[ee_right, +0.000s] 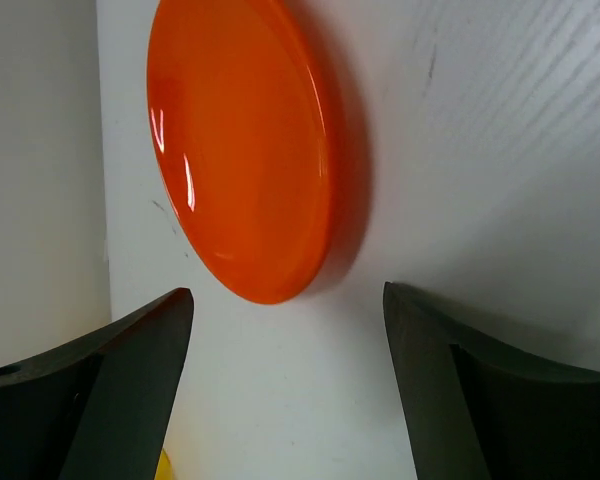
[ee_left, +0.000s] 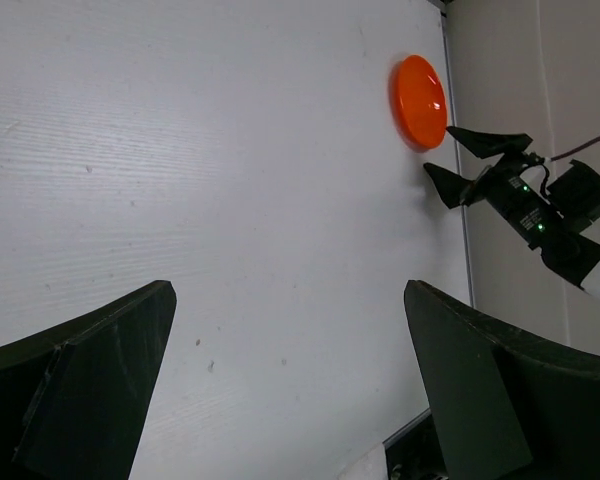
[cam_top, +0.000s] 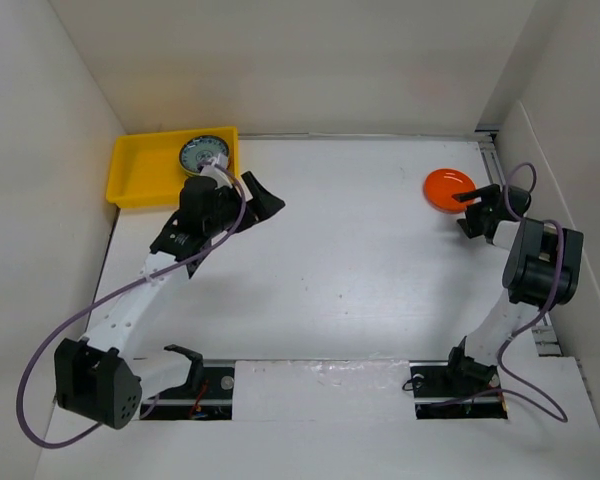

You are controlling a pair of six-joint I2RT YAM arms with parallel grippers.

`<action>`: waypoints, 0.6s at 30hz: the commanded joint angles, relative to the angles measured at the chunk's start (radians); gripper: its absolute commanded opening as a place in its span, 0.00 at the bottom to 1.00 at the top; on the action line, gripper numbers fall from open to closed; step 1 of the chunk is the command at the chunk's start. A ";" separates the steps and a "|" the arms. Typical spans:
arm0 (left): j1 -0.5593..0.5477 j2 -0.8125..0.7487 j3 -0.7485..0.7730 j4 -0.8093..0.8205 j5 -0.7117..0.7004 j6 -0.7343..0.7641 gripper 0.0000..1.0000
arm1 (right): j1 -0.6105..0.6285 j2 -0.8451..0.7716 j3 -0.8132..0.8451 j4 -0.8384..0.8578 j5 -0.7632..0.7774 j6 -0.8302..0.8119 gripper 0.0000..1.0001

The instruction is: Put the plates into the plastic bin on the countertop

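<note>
An orange plate (cam_top: pixel 448 188) lies flat on the white countertop (cam_top: pixel 360 260) at the back right. My right gripper (cam_top: pixel 472 208) stands open just beside its near edge. In the right wrist view the plate (ee_right: pixel 245 140) lies just beyond the fingertips, with nothing between them (ee_right: pixel 288 295). The yellow plastic bin (cam_top: pixel 140 170) sits at the back left and holds a teal-patterned plate (cam_top: pixel 202 154). My left gripper (cam_top: pixel 260 195) hangs open and empty just right of the bin. Its wrist view looks past the open jaws (ee_left: pixel 288 295) across bare countertop to the orange plate (ee_left: pixel 418 100).
White walls (cam_top: pixel 70 150) close in the countertop on the left, back and right. A metal rail (cam_top: pixel 492 150) runs along the foot of the right wall. Both arm bases (cam_top: pixel 190 385) and purple cables sit at the near edge.
</note>
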 commanded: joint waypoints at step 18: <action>0.006 -0.106 -0.029 0.013 -0.010 0.044 1.00 | -0.014 0.164 0.271 -0.175 -0.056 0.046 0.31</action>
